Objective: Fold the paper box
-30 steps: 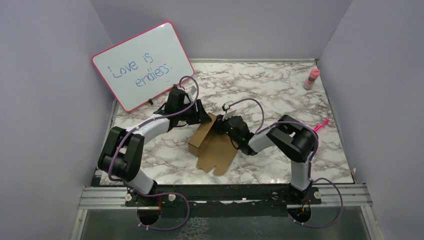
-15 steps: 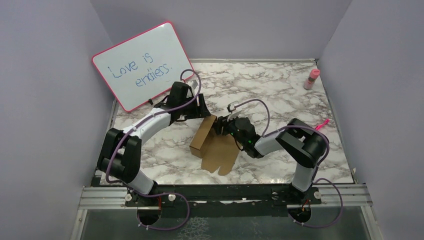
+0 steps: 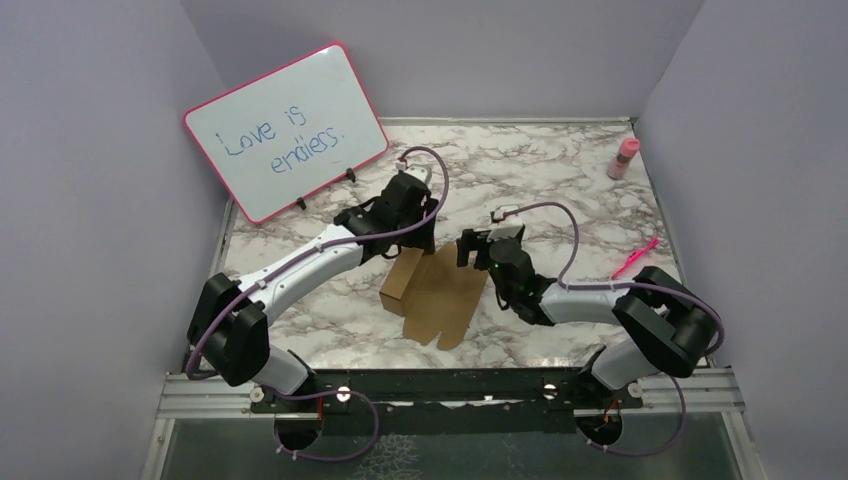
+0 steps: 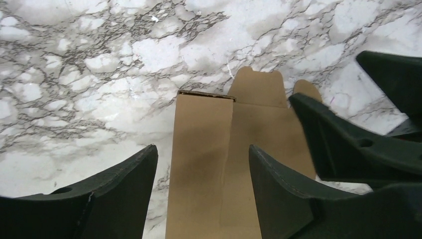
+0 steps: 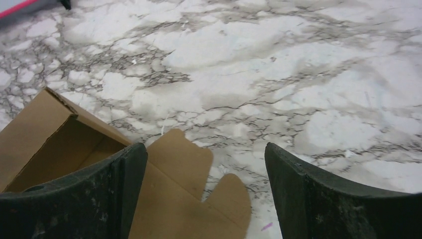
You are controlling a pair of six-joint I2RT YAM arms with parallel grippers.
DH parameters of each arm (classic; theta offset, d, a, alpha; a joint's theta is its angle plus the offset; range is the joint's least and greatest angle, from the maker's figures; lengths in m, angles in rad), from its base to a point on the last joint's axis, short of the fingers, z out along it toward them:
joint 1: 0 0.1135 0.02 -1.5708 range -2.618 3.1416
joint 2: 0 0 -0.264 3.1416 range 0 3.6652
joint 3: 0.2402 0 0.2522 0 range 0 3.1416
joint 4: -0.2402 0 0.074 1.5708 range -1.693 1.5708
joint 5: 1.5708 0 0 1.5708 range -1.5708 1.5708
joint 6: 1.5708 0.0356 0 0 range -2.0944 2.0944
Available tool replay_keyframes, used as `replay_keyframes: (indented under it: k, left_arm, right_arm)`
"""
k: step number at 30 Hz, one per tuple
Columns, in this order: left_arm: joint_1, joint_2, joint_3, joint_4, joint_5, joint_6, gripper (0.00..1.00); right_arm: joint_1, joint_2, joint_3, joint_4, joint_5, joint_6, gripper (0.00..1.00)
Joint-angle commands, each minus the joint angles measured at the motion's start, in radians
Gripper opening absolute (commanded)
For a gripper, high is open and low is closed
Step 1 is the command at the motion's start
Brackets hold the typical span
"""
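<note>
The paper box (image 3: 432, 293) is brown cardboard lying mid-table, its left part folded up into a narrow sleeve and its right part flat with rounded tabs. In the left wrist view the box (image 4: 219, 164) lies below my left gripper (image 4: 203, 148), whose jaws are open and straddle the sleeve's fold line without touching it. In the top view that left gripper (image 3: 415, 228) hovers over the box's far end. My right gripper (image 3: 478, 250) is open at the box's far right corner. In the right wrist view the right gripper (image 5: 205, 147) holds nothing, with the tabs of the box (image 5: 179, 194) beneath it.
A pink-framed whiteboard (image 3: 285, 130) leans at the back left. A pink bottle (image 3: 626, 158) stands at the back right, and a pink marker (image 3: 636, 257) lies near the right edge. Walls enclose the marble table (image 3: 560, 170) on three sides.
Both grippers have opened. The left arm rose to hover over the box's far end. The right gripper drew back to the right off the cardboard.
</note>
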Motion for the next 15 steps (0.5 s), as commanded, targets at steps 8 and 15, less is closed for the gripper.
replay_keyframes:
  k: [8,15]
  left_arm:
    - [-0.237,0.121,0.150,-0.261,-0.440,0.013,0.66]
    - [-0.328,0.290,0.241,-0.373,-0.641,0.010,0.61]
  right_arm:
    - [-0.007,-0.152,-0.092,0.053,0.187,-0.037,0.94]
    - [-0.011,-0.167,-0.101,0.061,0.198,-0.044,0.94]
